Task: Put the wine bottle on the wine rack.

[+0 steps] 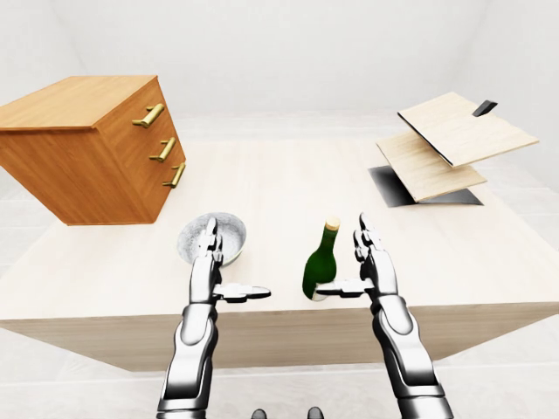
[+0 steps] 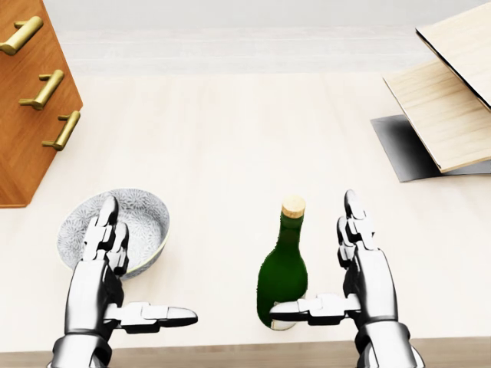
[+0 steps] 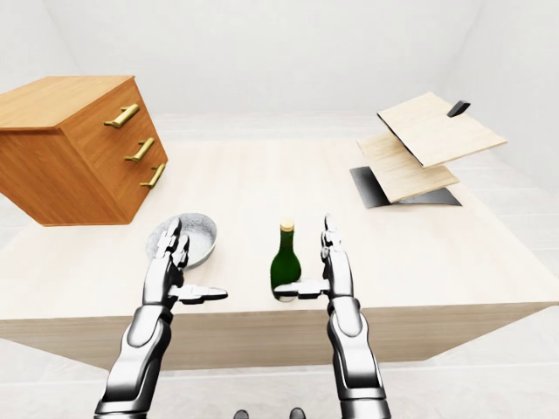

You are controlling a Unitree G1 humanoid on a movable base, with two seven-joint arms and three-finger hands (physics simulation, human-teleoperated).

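Note:
A green wine bottle [image 2: 282, 272] with a cork-coloured top stands upright on the pale wooden table [image 2: 230, 138], near its bottom edge in the head view. My right hand [image 2: 312, 255] is open just right of the bottle, fingers [image 2: 354, 230] pointing up. Its thumb reaches left across the foot of the bottle, and nothing is closed round the glass. My left hand [image 2: 149, 259] is open too, held over the table left of the bottle and holding nothing. The wine rack [image 1: 445, 144], made of slanted light wooden boards on a dark base, sits at the table's upper right.
A speckled grey bowl [image 2: 142, 218] lies on the table under my left hand's fingers. A wooden chest of drawers [image 1: 87, 148] with brass handles stands at the upper left. The table's near edge [image 1: 288, 319] runs just below both hands.

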